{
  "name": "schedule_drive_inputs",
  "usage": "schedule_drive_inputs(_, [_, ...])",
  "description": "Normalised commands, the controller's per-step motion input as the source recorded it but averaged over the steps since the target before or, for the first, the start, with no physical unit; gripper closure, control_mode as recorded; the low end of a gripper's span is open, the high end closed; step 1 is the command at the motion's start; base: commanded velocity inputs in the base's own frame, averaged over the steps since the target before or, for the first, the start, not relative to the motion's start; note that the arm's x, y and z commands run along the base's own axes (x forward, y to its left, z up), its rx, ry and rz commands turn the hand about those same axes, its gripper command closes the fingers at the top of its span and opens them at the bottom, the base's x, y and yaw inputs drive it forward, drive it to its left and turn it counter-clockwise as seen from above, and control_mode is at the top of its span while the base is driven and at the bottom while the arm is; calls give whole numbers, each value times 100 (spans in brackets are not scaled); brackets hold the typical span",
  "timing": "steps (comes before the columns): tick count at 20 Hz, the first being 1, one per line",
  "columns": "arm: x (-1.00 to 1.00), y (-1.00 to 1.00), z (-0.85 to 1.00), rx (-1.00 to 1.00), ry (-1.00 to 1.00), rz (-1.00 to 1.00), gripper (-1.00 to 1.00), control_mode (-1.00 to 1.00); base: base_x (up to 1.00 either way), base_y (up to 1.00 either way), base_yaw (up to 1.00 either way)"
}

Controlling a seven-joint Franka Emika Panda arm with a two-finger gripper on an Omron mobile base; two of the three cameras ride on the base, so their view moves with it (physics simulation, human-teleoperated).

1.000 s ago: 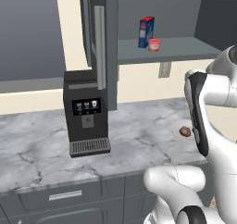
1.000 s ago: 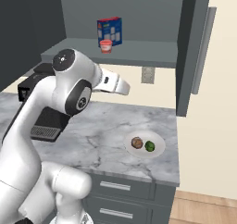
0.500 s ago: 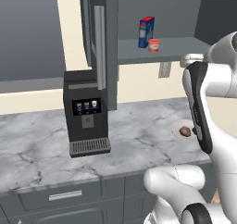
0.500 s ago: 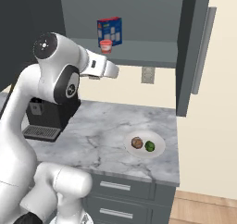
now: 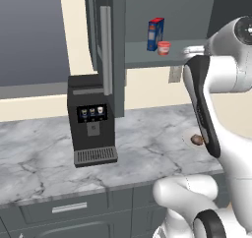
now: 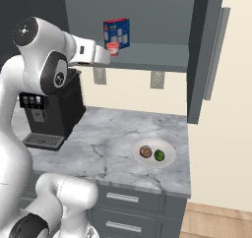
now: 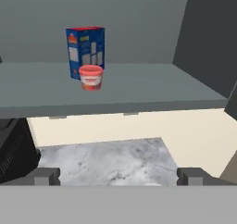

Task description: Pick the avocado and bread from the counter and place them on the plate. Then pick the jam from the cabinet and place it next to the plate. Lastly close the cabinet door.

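**Gripper raised toward the open cabinet**

The gripper is open and empty, level with the cabinet shelf. The jam stands there just before a box. Bread and avocado lie on the plate near the counter right end.

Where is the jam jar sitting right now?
The jam stands on the open cabinet shelf, right in front of the blue-and-red box.

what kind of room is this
A kitchen, rendered: a marble counter with a coffee machine on it, and an open wall cabinet holding a jam jar.
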Motion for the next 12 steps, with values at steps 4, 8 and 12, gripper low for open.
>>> schedule_drive_inputs(4, [22,34,11,-10,8,9,-100,-100,0,0,0])
schedule_drive_inputs(8, [31,3,0,0,6,10,-100,-100,0,0,0])
schedule_drive_inputs(12, [26,0,-3,2,4,8,-100,-100,0,0,0])
